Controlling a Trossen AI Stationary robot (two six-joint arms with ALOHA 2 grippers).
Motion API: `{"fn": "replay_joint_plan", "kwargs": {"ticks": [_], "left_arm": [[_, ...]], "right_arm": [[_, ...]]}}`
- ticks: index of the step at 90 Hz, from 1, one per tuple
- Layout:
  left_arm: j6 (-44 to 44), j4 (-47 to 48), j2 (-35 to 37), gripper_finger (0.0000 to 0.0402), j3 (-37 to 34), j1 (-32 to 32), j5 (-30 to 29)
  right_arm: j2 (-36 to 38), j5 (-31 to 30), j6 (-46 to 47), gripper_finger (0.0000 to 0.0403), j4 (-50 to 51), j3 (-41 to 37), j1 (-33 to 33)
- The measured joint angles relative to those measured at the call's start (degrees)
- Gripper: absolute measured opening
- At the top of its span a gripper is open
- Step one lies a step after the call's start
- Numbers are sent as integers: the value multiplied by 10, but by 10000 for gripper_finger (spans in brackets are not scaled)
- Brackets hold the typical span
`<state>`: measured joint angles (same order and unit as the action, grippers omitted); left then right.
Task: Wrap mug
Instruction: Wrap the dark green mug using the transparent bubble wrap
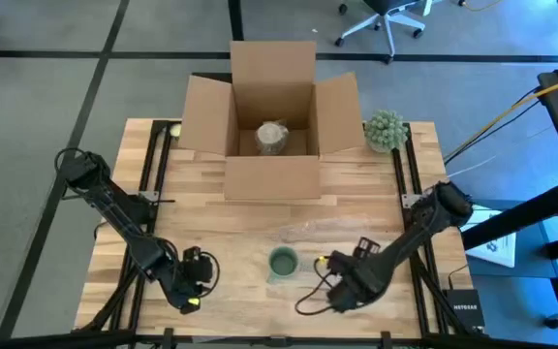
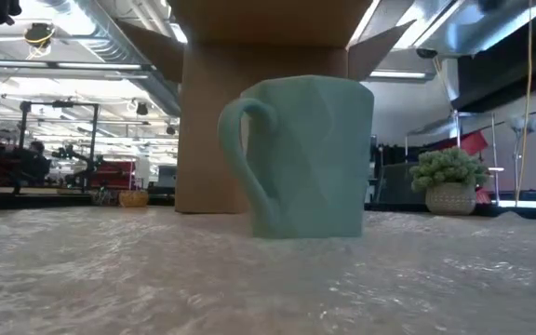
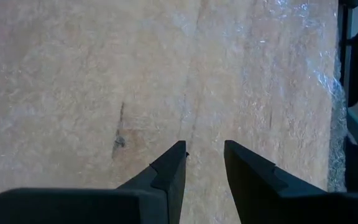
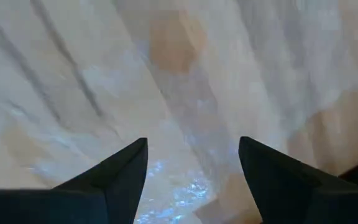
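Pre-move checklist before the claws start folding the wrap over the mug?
1. Mug upright on the bubble wrap: ok.
2. Left claw open, empty, over the wrap: ok.
3. Right claw open, empty, over the wrap: ok.
4. Both claws apart from the mug, one on each side: ok.
5. Wrap lying flat: not ok, it looks creased under the right claw.
6. Cardboard box open, room for the mug: cannot tell, a wrapped item already sits inside.
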<state>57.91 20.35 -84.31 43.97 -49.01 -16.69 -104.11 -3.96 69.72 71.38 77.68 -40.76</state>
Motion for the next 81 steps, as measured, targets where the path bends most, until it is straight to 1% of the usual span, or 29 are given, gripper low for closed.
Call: {"fn": "replay_joint_plan", "kwargs": {"ticks": [12,19,28,39,46,51,57,71,75,81], "left_arm": [[-2,0,0,94,0,0,-1],[0,0,0,94,0,0,-5],[0,0,0,94,0,0,-16],[2,0,0,94,0,0,-21],[0,0,0,94,0,0,-22],[-2,0,0,94,0,0,-22],[-3,1,0,94,0,0,-28],[-14,1,0,94,0,0,-45],[-15,0,0,94,0,0,-45],[-15,1,0,94,0,0,-45]], "right_arm": [[34,1,49,237,-76,-105,-14],[48,0,54,237,-115,-152,-16],[47,-11,45,237,-168,-206,-18],[52,-11,19,236,-277,-258,-17],[52,-16,17,226,-295,-263,-17],[51,-23,17,204,-298,-260,-17],[50,-36,14,164,-298,-253,-17],[47,-51,1,32,-295,-239,-16],[45,-57,-4,14,-290,-232,-16],[44,-70,-13,15,-278,-214,-16]]}}
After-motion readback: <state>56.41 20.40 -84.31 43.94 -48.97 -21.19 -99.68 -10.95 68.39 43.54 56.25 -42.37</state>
